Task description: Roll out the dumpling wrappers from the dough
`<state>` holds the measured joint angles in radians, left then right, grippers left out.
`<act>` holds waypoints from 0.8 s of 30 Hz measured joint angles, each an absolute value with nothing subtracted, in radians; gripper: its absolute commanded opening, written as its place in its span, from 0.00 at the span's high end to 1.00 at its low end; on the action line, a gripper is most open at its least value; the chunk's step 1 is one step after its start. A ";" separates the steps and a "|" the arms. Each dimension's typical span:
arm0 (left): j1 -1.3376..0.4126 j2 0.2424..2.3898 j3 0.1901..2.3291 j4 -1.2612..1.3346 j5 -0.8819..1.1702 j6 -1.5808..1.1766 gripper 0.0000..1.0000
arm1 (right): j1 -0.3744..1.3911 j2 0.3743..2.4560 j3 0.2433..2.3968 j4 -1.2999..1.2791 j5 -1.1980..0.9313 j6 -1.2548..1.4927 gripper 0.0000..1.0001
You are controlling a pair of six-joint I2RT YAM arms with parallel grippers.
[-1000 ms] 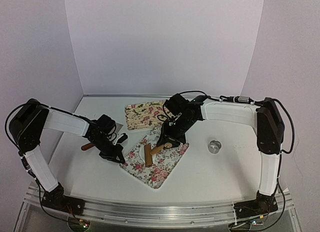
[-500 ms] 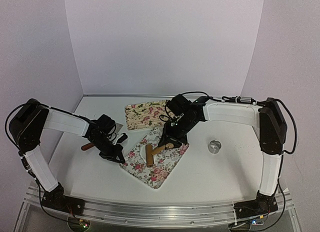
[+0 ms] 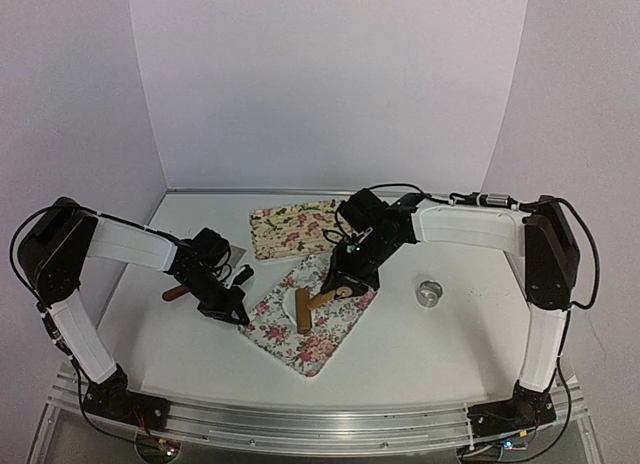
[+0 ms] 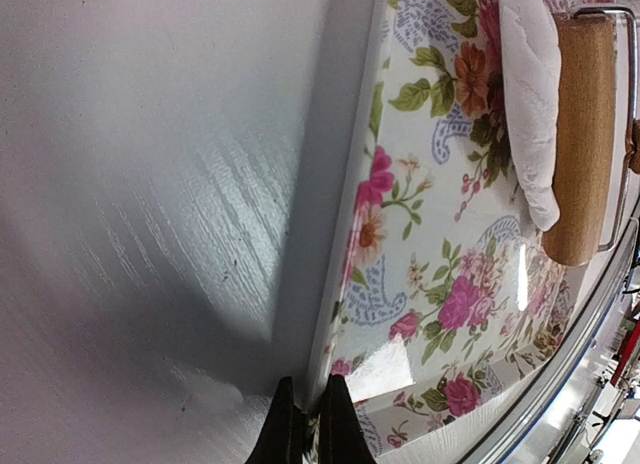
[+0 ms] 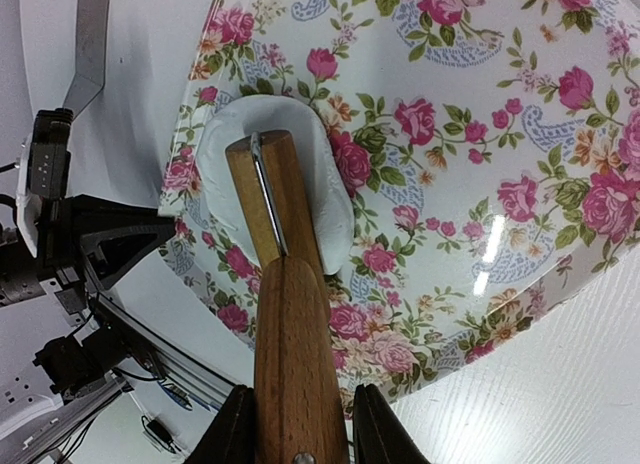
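Note:
A flattened white patch of dough (image 5: 222,154) lies on the near flowered tray (image 3: 330,339), close to its left edge. A wooden roller (image 5: 262,189) rests across the dough and hides its middle. My right gripper (image 5: 297,436) is shut on the roller's handle (image 5: 295,354). In the top view that gripper (image 3: 340,284) is over the tray's far side and the roller (image 3: 303,311) points toward the near left. My left gripper (image 4: 305,429) is shut on the tray's left edge (image 4: 345,234), and shows in the top view (image 3: 236,315). The dough (image 4: 530,94) also shows from the left wrist. Dumpling wrappers are out of view.
A second flowered tray (image 3: 285,232) lies further back. A small metal ring (image 3: 430,292) stands on the table to the right. A wooden-handled tool (image 3: 177,293) lies behind the left arm, with a grey metal blade (image 5: 90,44) nearby.
The right gripper and roller have shifted slightly to the right over the dough, and more white dough shows beside the roller. The left gripper has kept its hold on the tray.

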<state>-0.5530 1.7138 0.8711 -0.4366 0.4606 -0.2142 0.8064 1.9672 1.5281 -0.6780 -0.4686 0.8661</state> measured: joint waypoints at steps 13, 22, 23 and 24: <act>-0.539 1.714 0.871 -0.437 0.461 -0.214 1.00 | 0.796 1.955 1.512 -0.678 -0.468 0.866 1.00; -0.531 1.714 0.871 -0.437 0.461 -0.214 1.00 | 0.788 1.946 1.501 -0.679 -0.468 0.865 1.00; -0.531 1.714 0.871 -0.437 0.461 -0.214 1.00 | 0.787 1.946 1.501 -0.679 -0.468 0.865 1.00; -0.529 1.714 0.871 -0.437 0.461 -0.214 1.00 | 0.786 1.946 1.501 -0.679 -0.469 0.865 1.00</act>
<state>-0.5291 1.7141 0.8711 -0.4366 0.4610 -0.2138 0.7858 1.9465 1.5005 -0.6792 -0.4686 0.8650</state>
